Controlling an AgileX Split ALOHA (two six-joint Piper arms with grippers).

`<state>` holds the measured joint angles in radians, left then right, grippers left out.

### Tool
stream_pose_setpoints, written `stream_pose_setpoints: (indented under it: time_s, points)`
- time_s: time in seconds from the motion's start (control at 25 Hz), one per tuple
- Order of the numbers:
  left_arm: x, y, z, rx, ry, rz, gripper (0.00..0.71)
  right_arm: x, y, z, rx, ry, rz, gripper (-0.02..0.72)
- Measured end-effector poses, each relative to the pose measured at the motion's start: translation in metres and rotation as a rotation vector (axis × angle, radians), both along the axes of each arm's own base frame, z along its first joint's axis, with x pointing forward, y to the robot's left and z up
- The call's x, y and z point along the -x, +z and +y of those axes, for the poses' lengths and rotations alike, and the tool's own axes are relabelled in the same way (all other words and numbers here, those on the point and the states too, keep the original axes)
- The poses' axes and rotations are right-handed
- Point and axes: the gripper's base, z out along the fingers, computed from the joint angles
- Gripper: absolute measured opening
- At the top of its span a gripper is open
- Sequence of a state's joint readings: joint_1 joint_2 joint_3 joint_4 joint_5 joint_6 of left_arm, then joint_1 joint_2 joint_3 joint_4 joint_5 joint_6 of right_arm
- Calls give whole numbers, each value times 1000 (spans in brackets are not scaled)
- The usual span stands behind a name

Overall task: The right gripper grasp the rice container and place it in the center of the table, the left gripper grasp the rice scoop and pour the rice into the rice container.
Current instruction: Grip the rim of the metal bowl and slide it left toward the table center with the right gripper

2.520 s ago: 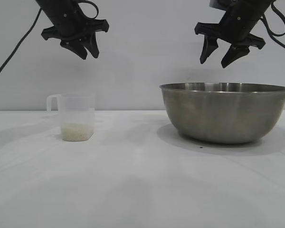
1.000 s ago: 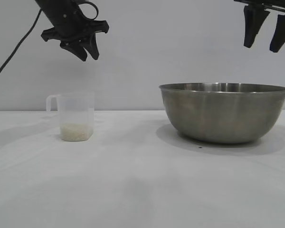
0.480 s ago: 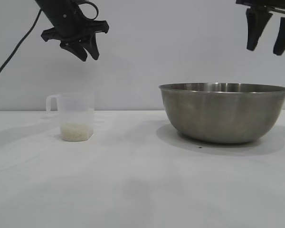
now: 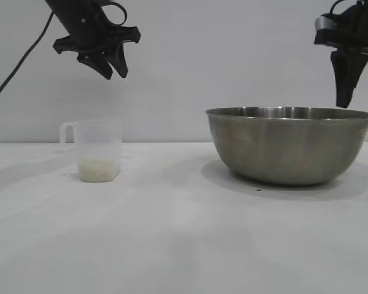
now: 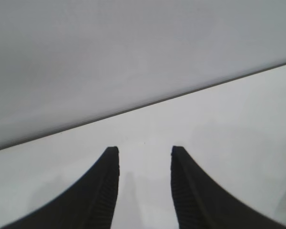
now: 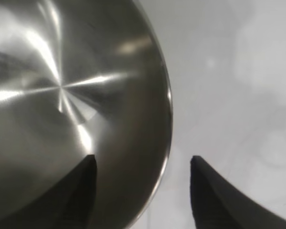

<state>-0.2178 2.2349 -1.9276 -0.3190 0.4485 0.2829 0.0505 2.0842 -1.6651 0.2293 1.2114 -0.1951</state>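
Since the earlier frames, the right claw (image 4: 360,104) has come down from the top edge of the exterior view and now hangs at the right side of the stainless-steel rice container (image 4: 289,146), its fingers pointing steeply down with their tips level with the rim. From the right wrist view, the right claw (image 6: 142,164) stands well open and empty, one finger over the bowl's inside and the other over the white table (image 6: 229,71) outside, so that the thin rim (image 6: 168,102) runs between them; whether either finger touches the metal I cannot tell. The rice container sits on the table's right part. The left claw (image 4: 110,63) has kept its place high above the rice scoop (image 4: 98,150), well clear of it, its fingers partly open with nothing between them. The rice scoop stands upright on the table's left part, handle towards the left edge, with a shallow layer of rice (image 4: 99,169) at its bottom.
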Motion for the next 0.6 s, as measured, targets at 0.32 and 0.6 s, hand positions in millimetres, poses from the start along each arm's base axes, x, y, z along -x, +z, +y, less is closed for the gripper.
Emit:
stream_pose_setpoints:
  time_s: [0.32,0.6]
  points:
    - [0,0,0,0,0,0,220,-8,-32,2,-20,-16,35,398]
    - [0,0,0,-2,-1,-1,220,-10,-34,2,-20,-7,17,167]
